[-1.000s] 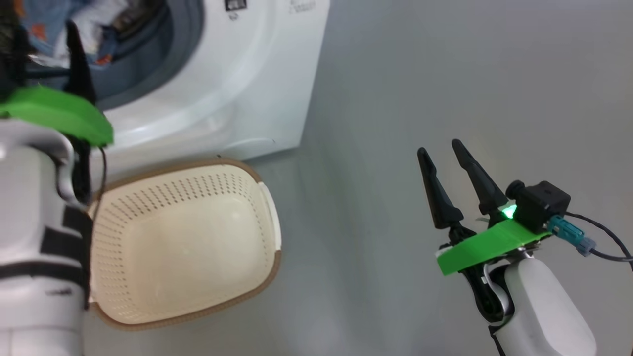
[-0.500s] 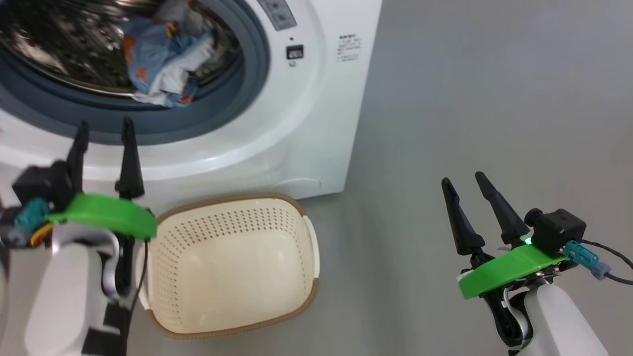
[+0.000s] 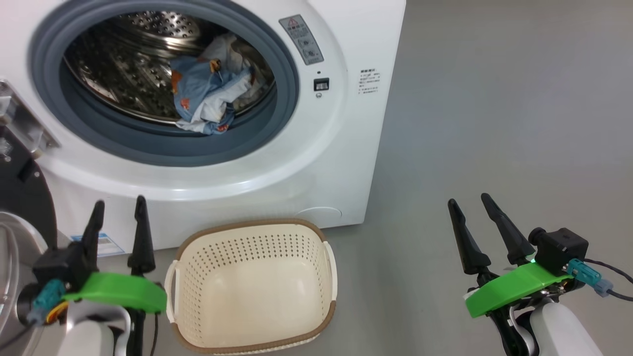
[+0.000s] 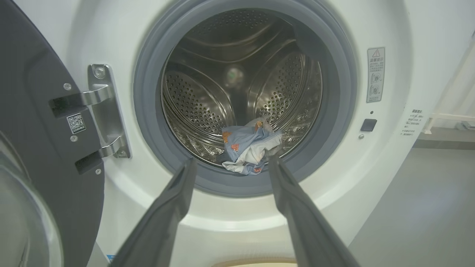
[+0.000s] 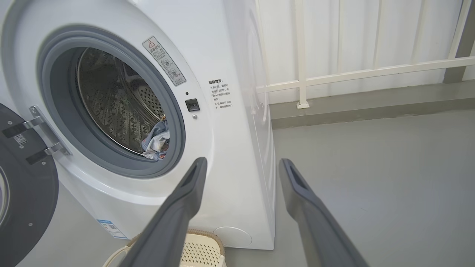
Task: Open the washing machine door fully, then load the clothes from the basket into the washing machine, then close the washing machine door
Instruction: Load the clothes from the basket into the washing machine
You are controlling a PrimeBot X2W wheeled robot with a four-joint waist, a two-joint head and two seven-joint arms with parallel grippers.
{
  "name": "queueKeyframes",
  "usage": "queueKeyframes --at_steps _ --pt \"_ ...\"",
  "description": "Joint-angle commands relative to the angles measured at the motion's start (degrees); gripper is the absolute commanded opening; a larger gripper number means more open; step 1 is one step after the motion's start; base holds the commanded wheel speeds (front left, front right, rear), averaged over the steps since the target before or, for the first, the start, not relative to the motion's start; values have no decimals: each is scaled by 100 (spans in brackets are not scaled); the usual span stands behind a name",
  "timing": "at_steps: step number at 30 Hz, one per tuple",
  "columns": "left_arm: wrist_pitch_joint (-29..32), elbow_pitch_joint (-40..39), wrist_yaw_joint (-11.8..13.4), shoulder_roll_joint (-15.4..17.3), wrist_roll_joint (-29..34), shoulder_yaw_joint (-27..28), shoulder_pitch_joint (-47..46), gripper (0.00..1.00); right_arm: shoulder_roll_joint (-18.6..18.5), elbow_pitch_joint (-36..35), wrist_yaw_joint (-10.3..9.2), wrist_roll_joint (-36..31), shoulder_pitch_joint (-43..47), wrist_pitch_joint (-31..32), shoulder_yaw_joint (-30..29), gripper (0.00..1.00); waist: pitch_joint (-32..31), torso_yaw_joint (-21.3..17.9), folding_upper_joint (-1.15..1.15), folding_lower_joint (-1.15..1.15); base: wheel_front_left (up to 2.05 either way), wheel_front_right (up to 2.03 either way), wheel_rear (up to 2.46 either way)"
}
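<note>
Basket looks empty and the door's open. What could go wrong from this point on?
1. The clothes lie at the front of the drum, a fold drooping toward the grey gasket; closing could pinch it.
2. The washing machine door stands wide open beside the left gripper, whose jaws are open; a push might slip off its glossy rim.

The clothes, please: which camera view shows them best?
The head view: the clothes appear largest there, unobstructed in the drum. The left wrist view shows them straight on but smaller; the right wrist view shows them small and side-on.
</note>
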Motion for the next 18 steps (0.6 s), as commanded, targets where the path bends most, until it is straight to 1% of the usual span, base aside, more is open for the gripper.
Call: queueKeyframes --at_steps 1,10,18 --pt "-19 -262 40 108 42 206 82 100 -48 -140 9 7 40 -27 86 100 -113 36 0 0 0 0 0" --pt "-19 -669 107 -14 59 264 709 100 -106 -136 9 20 176 -27 64 100 -314 28 0 0 0 0 0" --pt "-19 -996 153 -84 89 273 996 100 -149 -192 9 20 219 -27 28 100 -304 44 0 0 0 0 0"
